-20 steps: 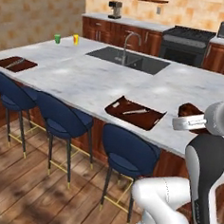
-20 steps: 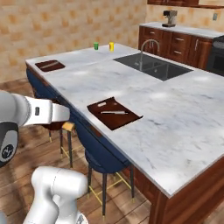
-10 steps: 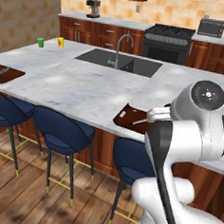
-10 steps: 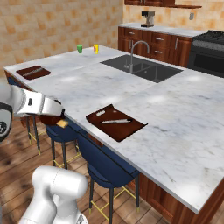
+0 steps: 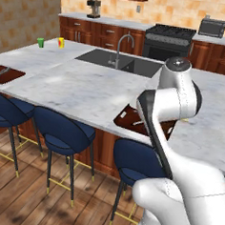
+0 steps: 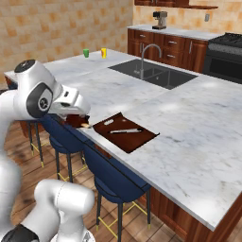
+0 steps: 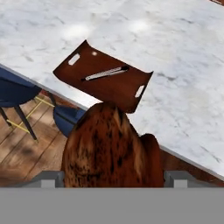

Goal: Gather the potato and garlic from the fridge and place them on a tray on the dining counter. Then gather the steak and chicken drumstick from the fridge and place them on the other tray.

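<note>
Gripper (image 7: 111, 175): fingertips buried behind a mottled red-brown, glossy, rounded lump of meat (image 7: 109, 151) that crowds the near side of the hand view. Looks clamped on it, jaws spread about the lump's width, but actual finger contact isn't visible. Steak or chicken drumstick, can't tell which; the bulbous shape hints drumstick.

Just beyond it: flat dark-brown wooden tray (image 7: 131, 89) with cut-out handle slots, sitting at the near edge of the white-grey marble dining counter (image 7: 175, 39). A slim silver-and-black utensil (image 7: 106, 73) lies on it, otherwise bare. The meat hangs short of the counter edge, over the blue padded stools (image 7: 13, 89) and plank floor, not yet above the tray.

Right base view: gripper (image 6: 80, 122) sits near and left of that tray (image 6: 124, 133), something brown tucked under it.

Progress, my read: on the meat half, first item in transit. Second dark tray (image 5: 3, 72) is at the far-left end of the counter, contents too small to make out, so can't confirm potato and garlic are down. Fridge is elsewhere. Left: drop this piece, fetch the other.

Far side: dark inset sink (image 5: 119, 63) with chrome faucet, green cup (image 5: 41, 42) and yellow cup (image 5: 61, 42).
</note>
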